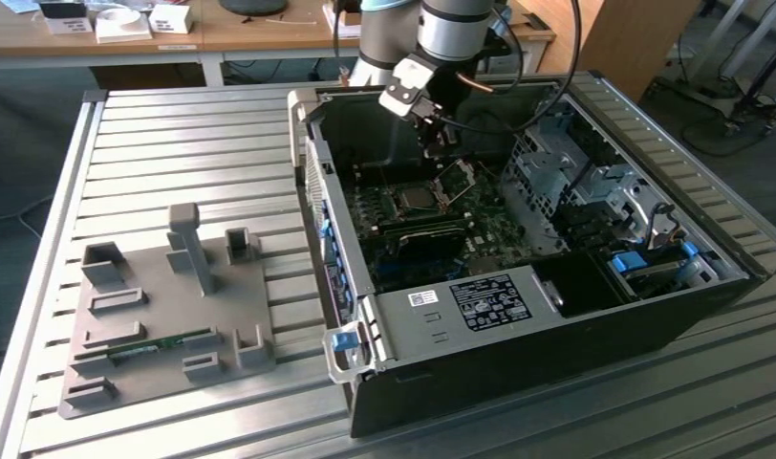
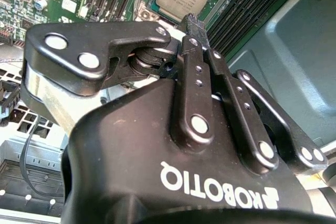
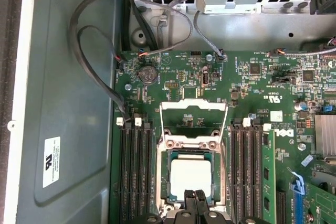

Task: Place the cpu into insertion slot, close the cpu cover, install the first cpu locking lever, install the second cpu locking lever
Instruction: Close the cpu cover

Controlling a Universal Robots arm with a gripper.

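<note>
exterior view: cpu (image 1: 415,199) lies flat, metal top up, in the insertion slot (image 1: 395,205); cpu cover (image 1: 457,180) stands raised at its 2 o'clock, just beneath the gripper (image 1: 441,143). second wrist view: fingers (image 2: 195,29) pressed together, holding nothing. first wrist view: cpu (image 3: 190,178) is square, no long axis; likely light, stiff, fragile, so grip its edges.

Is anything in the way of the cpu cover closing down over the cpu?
Only the gripper: its tips hover above the cpu. Nothing else visible lies on the cpu.
</note>
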